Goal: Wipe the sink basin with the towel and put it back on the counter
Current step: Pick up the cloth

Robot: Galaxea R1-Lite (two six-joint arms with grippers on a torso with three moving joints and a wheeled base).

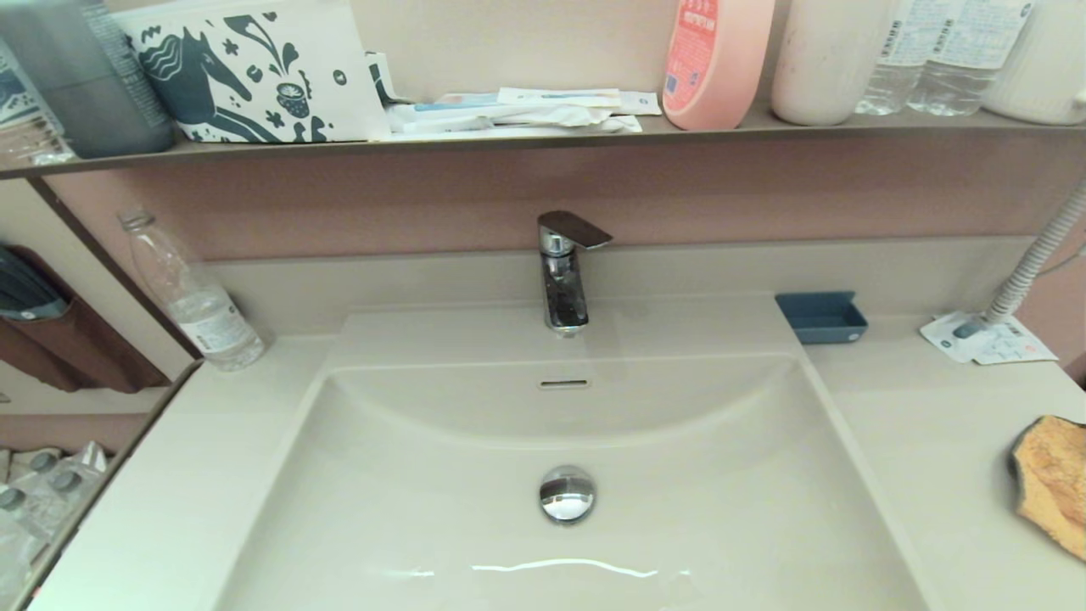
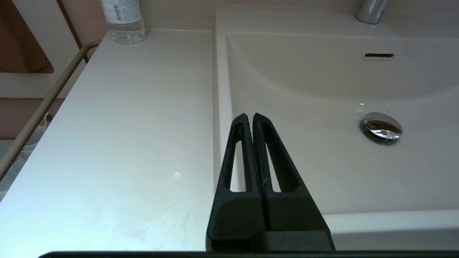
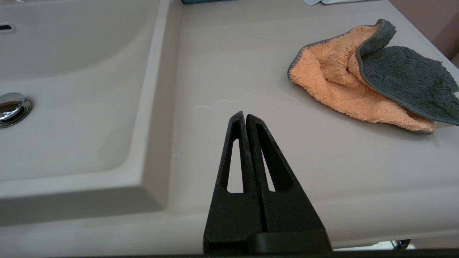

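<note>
The orange-tan towel [image 1: 1055, 482] with its dark grey edge lies crumpled on the counter [image 1: 925, 441] at the far right of the head view, partly cut off by the frame. In the right wrist view the towel [image 3: 344, 86] rests folded over itself, grey side up on one half. My right gripper [image 3: 245, 115] is shut and empty, above the counter between basin and towel, well apart from the cloth. The sink basin [image 1: 475, 526] has a chrome drain plug [image 1: 567, 493], an overflow slot [image 1: 564, 383] and a faucet [image 1: 564, 271]. My left gripper [image 2: 249, 115] is shut and empty over the basin's left rim.
A clear water bottle [image 1: 193, 297] stands on the left counter by the wall. A small blue dish [image 1: 821, 316] and a white printed leaflet [image 1: 988, 339] under a corrugated hose [image 1: 1039, 255] sit at the back right. A brown shelf [image 1: 543, 136] above holds bottles and boxes.
</note>
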